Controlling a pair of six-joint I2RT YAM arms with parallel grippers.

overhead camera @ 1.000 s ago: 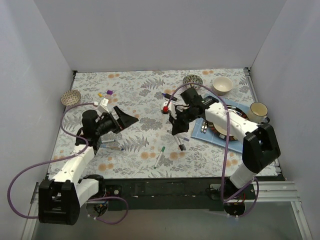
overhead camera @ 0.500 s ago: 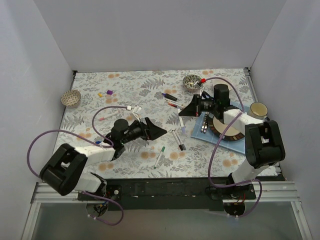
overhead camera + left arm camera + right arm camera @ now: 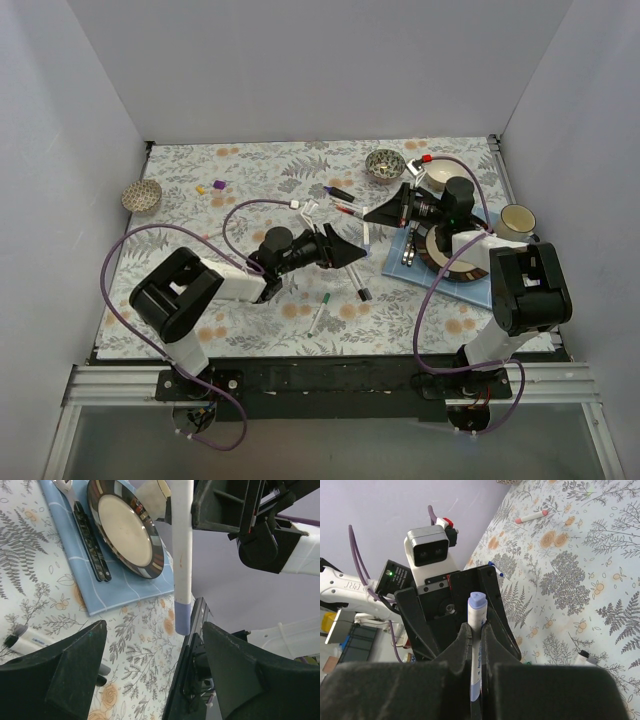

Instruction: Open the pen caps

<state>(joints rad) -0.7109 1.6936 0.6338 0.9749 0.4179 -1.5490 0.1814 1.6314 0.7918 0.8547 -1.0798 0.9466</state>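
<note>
- How does the right gripper [image 3: 476,630] stand?
- Pressed together on a white-barrelled pen [image 3: 181,540]. Its own wrist camera shows the barrel running out of the pinch, with the lilac-blue cap [image 3: 182,619] on the free end, just past the fingertips.
- And the left gripper [image 3: 154,626]?
- Spread wide. Its two black fingers [image 3: 65,675] stand well apart. The capped end of the pen hangs in the gap between them, nearer one finger than the other. As far as the wrist view shows, it touches neither.
- So the two tools meet?
- From above they point at each other, tip to tip, with the pen bridging them. Only the right one grips it.
- What lies beyond the left gripper's tips?
- A blue placemat [image 3: 120,587] carrying a dark-rimmed plate [image 3: 125,530], with dark-handled cutlery [image 3: 92,545] just beside the plate. Under one finger a black-capped marker [image 3: 20,635] lies flat on the floral tablecloth [image 3: 30,555].
- Any other pens or caps?
- A green-capped pen [image 3: 320,315] lies on the cloth near the left gripper, toward the arm bases. A loose purple cap [image 3: 219,185] sits well apart from both grippers, far off to the left gripper's side.
</note>
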